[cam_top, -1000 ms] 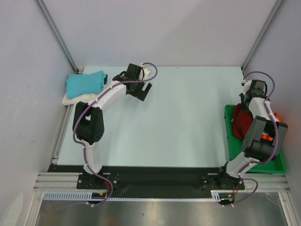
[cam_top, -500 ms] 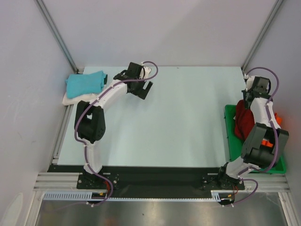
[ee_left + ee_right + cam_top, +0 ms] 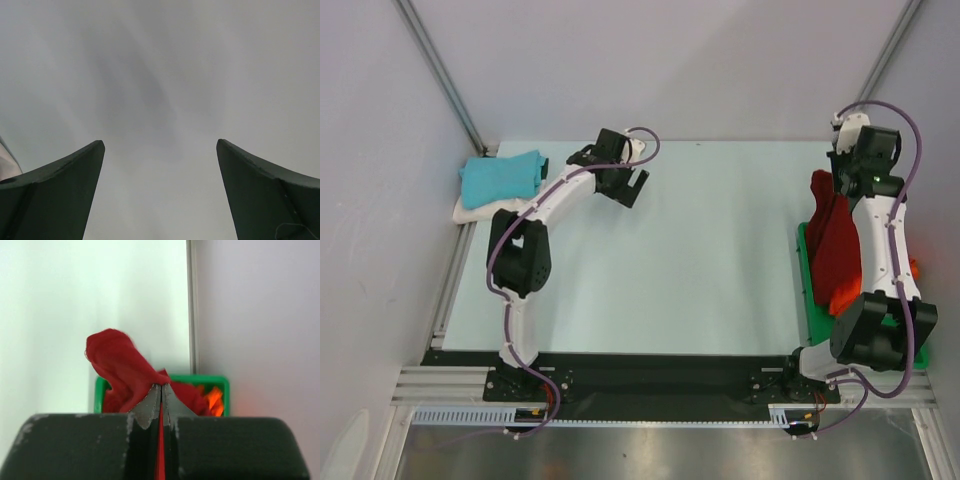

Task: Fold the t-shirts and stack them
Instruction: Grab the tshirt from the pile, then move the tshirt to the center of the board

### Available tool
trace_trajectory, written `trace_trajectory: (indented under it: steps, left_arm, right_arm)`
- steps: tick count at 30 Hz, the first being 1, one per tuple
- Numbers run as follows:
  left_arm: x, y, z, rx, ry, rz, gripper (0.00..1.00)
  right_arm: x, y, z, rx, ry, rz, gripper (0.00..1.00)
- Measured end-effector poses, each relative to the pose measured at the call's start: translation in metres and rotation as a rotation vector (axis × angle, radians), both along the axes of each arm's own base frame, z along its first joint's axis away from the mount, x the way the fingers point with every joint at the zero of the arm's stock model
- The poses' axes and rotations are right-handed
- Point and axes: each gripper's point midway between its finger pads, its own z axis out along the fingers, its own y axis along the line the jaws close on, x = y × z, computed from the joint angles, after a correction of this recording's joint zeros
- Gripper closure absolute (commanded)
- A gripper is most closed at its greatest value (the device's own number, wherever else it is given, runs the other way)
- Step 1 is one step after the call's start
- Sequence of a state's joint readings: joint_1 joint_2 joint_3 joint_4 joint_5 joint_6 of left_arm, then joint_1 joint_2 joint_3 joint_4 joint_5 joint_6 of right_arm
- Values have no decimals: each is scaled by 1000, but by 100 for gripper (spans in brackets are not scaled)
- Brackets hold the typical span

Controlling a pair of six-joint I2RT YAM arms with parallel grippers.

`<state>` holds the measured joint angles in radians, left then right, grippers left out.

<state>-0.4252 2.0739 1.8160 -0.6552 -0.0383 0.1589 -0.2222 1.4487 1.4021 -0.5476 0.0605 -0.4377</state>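
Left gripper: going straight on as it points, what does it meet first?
Way looks free: ahead of the open left gripper only a plain pale surface shows, perhaps the table; depth unclear.

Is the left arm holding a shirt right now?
No: the left gripper shows its fingers spread wide with nothing between them.

We see one shirt [image 3: 500,176] on another shirt [image 3: 472,212], far left on the surface [image 3: 700,260]; a third shirt [image 3: 835,250] hangs over the right tray [image 3: 804,290].
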Motion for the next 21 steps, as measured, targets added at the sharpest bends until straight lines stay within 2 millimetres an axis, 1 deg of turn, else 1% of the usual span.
trace_trajectory:
  steps: [2, 4, 5, 7, 9, 11, 12, 14, 17, 18, 20, 21]
  left_arm:
    - [0, 2, -1, 4, 4, 3, 0]
    - [0, 3, -1, 6, 5, 6, 0]
    - [1, 5, -1, 9, 3, 7, 0]
    - [2, 9, -2, 21, -2, 13, 0]
    - [5, 16, -3, 43, -18, 22, 0]
    - [4, 28, -9, 65, -22, 38, 0]
    - [3, 33, -12, 73, -19, 44, 0]
    - [-2, 48, -19, 93, -3, 65, 0]
    - [-3, 71, -25, 114, 7, 105, 0]
    - [-3, 77, -26, 117, 10, 117, 0]
    - [-3, 93, -27, 125, 11, 149, 0]
    - [-3, 98, -27, 129, 9, 161, 0]
  right_arm:
    - [8, 8, 26, -2, -53, 30, 100]
    - [17, 21, 57, -6, -119, 72, 100]
    - [23, 31, 76, -8, -165, 103, 100]
    - [32, 55, 109, -17, -247, 175, 100]
    - [39, 88, 136, -27, -318, 268, 100]
    - [42, 129, 155, -37, -372, 376, 100]
    - [42, 147, 160, -36, -388, 423, 100]
    - [40, 194, 168, -30, -411, 542, 100]
    - [39, 252, 186, -17, -452, 683, 100]
    - [39, 269, 195, -13, -478, 721, 100]
    - [37, 295, 213, 1, -524, 780, 100]
    - [36, 305, 224, 8, -550, 798, 100]
